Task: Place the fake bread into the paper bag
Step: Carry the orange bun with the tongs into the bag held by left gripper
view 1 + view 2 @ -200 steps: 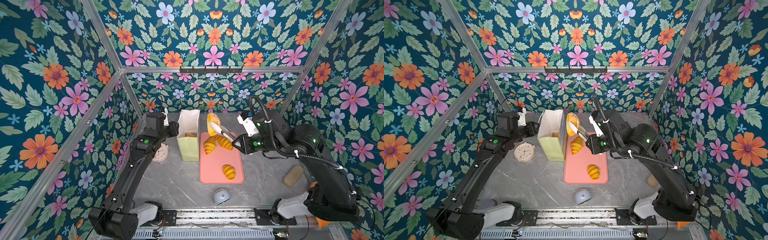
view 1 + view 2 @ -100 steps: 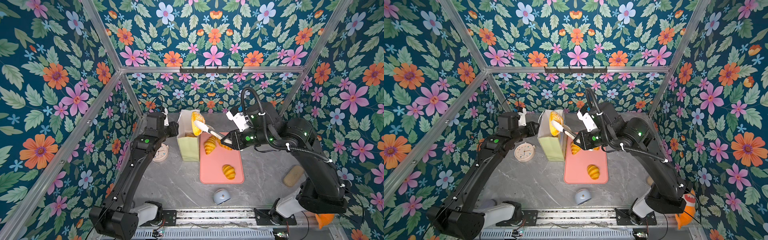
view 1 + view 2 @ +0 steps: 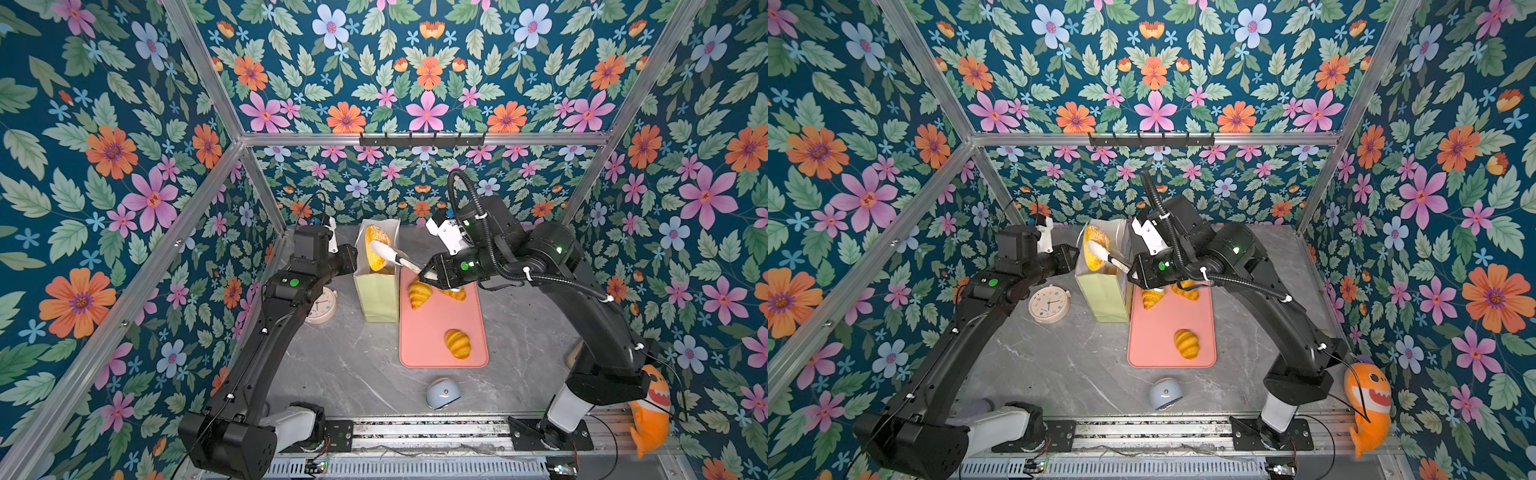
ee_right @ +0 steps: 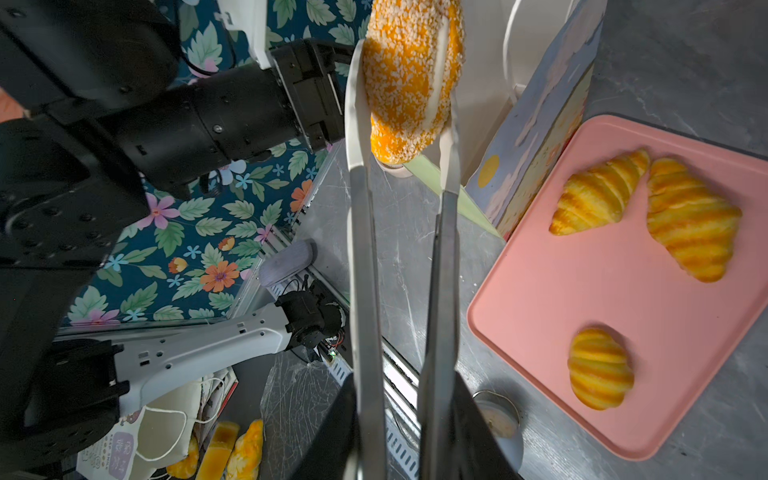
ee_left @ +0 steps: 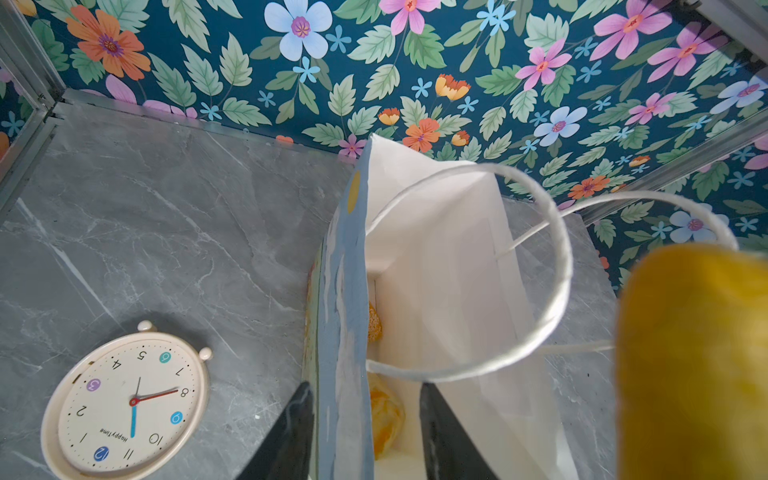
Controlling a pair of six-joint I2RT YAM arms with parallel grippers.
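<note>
Now R fingers [image 4: 473, 432] tight on tongs [image 4: 361, 270] w/ bun [image 4: 399, 83] over paper bag [image 5: 336, 311]; L fingers [image 5: 286, 436] apart astride rim.

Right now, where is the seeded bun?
In both top views the seeded bun hangs over the mouth of the paper bag, gripped in tongs held by the right hand, left of the pink tray.

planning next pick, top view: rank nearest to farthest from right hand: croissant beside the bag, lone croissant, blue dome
1. Croissant beside the bag, right by the right hand.
2. Lone croissant, tray's near end.
3. Blue dome, table front.
</note>
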